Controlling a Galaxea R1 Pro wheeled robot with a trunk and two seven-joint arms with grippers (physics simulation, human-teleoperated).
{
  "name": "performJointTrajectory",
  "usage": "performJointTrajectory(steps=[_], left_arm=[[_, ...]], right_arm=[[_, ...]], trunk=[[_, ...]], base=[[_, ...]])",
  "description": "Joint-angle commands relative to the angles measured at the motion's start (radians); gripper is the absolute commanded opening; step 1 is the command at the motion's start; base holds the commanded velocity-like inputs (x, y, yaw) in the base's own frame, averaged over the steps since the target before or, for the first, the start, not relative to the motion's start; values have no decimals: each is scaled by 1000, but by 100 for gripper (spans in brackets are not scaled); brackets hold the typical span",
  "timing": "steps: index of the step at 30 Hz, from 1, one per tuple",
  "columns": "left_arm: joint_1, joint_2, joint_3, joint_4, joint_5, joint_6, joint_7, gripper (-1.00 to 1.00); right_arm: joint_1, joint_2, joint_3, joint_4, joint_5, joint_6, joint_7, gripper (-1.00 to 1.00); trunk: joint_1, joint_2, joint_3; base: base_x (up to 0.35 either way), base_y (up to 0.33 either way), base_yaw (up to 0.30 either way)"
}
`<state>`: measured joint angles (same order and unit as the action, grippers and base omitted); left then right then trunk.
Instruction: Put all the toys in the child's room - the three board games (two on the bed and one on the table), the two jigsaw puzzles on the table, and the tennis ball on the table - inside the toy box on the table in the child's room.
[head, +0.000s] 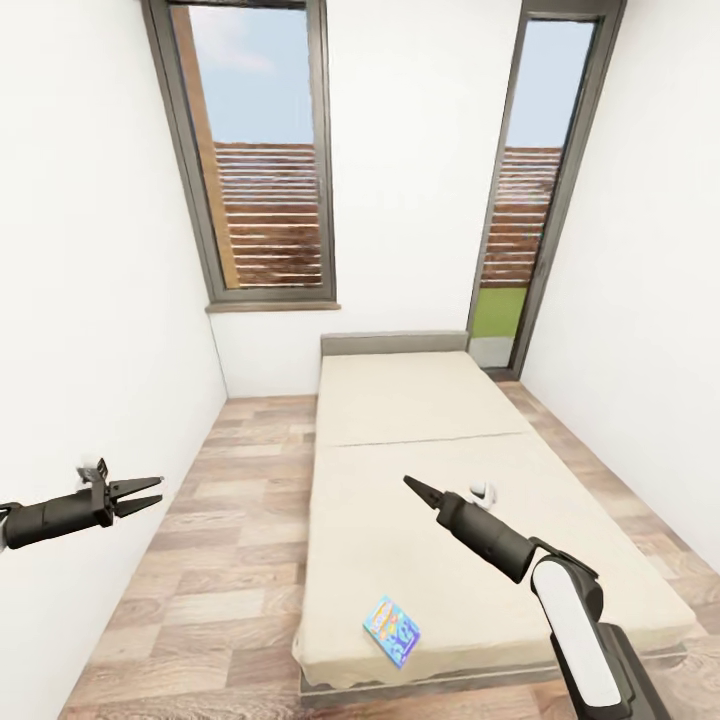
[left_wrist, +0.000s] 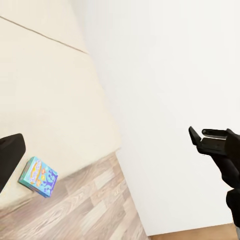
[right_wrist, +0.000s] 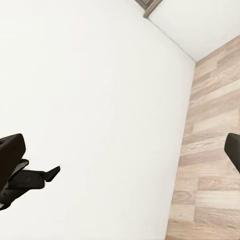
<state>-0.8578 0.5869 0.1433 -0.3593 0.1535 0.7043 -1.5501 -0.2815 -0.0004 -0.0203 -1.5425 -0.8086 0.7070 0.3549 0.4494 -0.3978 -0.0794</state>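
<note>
1. Left end effector (head: 150, 492) hangs over the floor by the wall, fingers spread, holding nothing.
2. One blue game (head: 391, 631) lies near the foot edge of the bed (head: 420, 400). I count one game on the mattress.
3. Right end effector (head: 410, 484) floats above mid-bed; looks spread wide and empty, hard to be sure.
4. Reckon it should drop lower and pinch the game's edge squarely.
</note>
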Motion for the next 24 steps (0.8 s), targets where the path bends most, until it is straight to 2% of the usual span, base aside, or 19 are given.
performJointTrajectory(steps=[1, 12, 24], left_arm=[[-1, 0, 1, 0, -2, 11, -4, 100], [-1, -1, 0, 0, -1, 10, -4, 100], [-1, -2, -1, 0, -2, 10, -4, 100]], right_arm=[[-1, 0, -2, 0, -2, 6, 1, 100], [-1, 0, -3, 2, -1, 6, -1, 100], [-1, -2, -3, 3, 0, 4, 0, 100]], trunk=[[1, -2, -2], [1, -2, -2], [1, -2, -2]], base=[[0, 15, 267], [0, 148, 267], [15, 87, 266]])
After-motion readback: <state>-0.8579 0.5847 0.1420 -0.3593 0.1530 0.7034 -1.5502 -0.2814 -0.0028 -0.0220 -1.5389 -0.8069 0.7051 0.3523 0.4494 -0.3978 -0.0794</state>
